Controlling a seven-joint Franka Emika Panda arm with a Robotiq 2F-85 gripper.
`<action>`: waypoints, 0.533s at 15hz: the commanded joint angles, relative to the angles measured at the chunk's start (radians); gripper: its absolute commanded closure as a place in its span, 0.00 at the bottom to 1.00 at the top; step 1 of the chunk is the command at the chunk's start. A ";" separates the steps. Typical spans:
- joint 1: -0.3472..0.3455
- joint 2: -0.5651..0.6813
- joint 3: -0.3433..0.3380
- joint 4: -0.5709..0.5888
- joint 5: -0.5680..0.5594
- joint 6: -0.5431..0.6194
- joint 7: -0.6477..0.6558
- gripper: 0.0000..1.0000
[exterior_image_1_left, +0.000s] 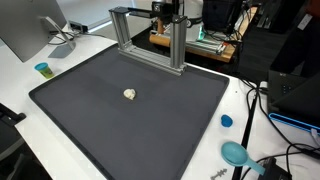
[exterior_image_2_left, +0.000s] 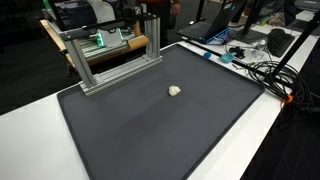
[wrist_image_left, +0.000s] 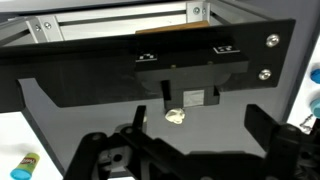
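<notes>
Hangs short of lump with fingers spread wide, empty. Could knock lump aside if lowered off-centre: looks light, loose on mat.

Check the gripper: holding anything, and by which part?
Nothing held. The gripper stands open and empty; the small pale object lies apart on the dark mat.
</notes>
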 joint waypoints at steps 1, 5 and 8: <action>-0.015 0.027 0.021 0.006 -0.032 0.009 0.039 0.00; -0.016 0.031 0.019 0.000 -0.034 -0.003 0.051 0.00; -0.008 0.031 0.005 -0.004 -0.028 -0.020 0.027 0.00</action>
